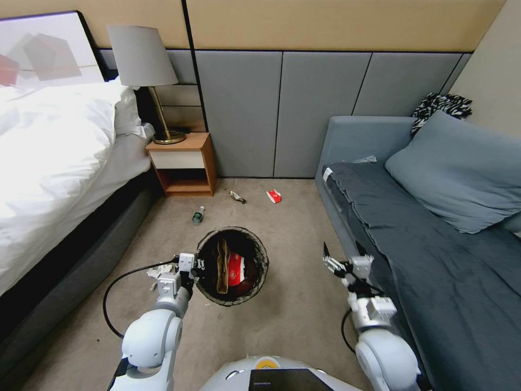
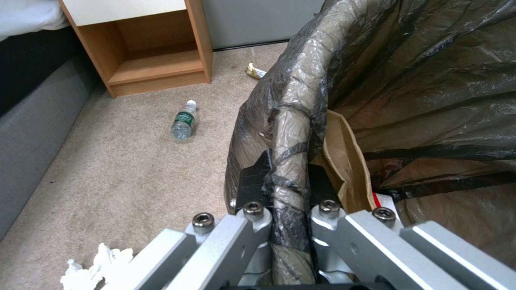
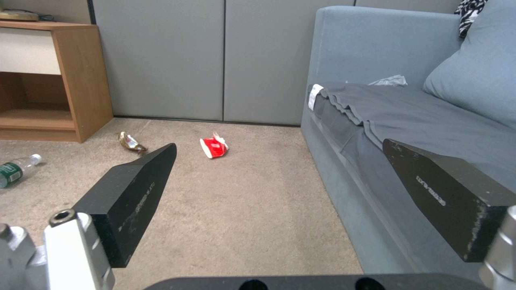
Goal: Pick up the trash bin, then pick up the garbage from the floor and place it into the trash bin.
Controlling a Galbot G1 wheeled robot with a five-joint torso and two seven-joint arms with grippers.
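The trash bin (image 1: 262,253), lined with a dark bag, is held over the carpet in front of me. My left gripper (image 1: 197,265) is shut on its left rim; the left wrist view shows the fingers (image 2: 252,181) clamped on the folded liner (image 2: 293,133). A crumpled brown paper bag (image 2: 344,161) and a red-and-white packet (image 1: 235,269) lie inside. On the floor lie a clear plastic bottle (image 1: 198,215), a yellowish wrapper (image 1: 237,197), a red packet (image 1: 274,196) and a white tissue (image 2: 96,266). My right gripper (image 1: 341,259) hangs open beside the sofa, well short of the red packet (image 3: 214,147).
A wooden nightstand (image 1: 184,165) with a lamp (image 1: 144,65) stands at the wall. The bed (image 1: 49,163) borders the left side and a grey sofa (image 1: 434,244) the right. Open carpet (image 1: 282,320) runs between them.
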